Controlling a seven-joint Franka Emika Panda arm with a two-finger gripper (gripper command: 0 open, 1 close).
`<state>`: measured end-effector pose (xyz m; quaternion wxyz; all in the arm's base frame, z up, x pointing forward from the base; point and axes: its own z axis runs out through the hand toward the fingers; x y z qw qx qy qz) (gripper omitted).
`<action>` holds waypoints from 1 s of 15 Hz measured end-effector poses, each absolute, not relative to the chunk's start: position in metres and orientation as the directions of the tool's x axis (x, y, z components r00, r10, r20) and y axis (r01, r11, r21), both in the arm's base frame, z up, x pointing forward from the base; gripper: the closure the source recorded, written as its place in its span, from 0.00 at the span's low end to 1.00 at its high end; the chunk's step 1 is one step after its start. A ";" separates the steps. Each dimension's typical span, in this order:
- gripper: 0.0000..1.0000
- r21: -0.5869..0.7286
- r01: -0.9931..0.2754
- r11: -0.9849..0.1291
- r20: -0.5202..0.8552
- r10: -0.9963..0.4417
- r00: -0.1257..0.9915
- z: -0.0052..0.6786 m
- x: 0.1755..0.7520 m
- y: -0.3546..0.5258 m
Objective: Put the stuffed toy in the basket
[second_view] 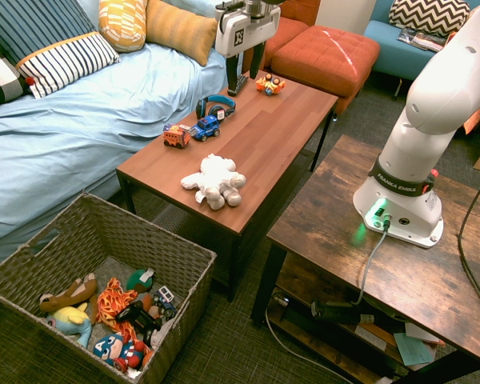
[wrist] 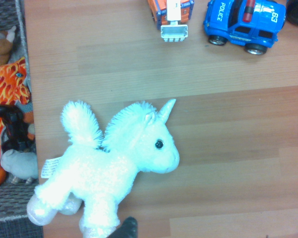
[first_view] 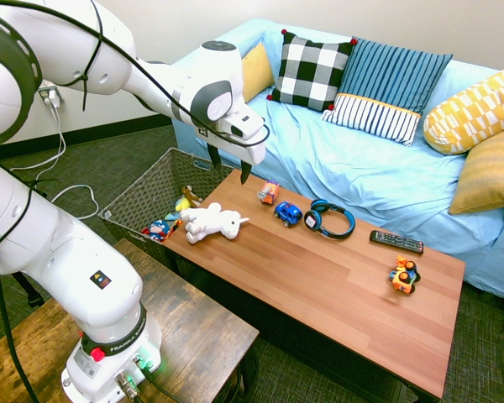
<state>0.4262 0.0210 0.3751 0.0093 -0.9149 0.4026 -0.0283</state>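
The white plush unicorn toy [second_view: 216, 182] lay at the brown wooden tabletop's [second_view: 256, 132] end nearest the dark grey woven basket [second_view: 144, 228]; jaws wide and empty, grasping, carrying and release all remained.

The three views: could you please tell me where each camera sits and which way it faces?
First exterior view: above and behind the arm's base, facing the table and sofa; arm and pincer show.
Second exterior view: high beyond the basket, looking along the table; base, part of the arm and pincer show.
Wrist view: on the wrist, looking down at the unicorn.
All three share unicorn, basket and blue car.
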 end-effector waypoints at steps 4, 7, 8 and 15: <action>0.00 -0.022 -0.765 -0.644 0.030 -0.765 0.643 0.366 0.429 0.029; 0.00 0.007 -0.839 -0.544 0.009 -0.839 0.544 0.347 0.442 0.051; 0.00 0.016 -0.862 -0.507 -0.001 -0.862 0.507 0.337 0.448 0.059; 0.00 0.072 -0.965 -0.254 -0.102 -0.964 0.246 0.261 0.488 0.067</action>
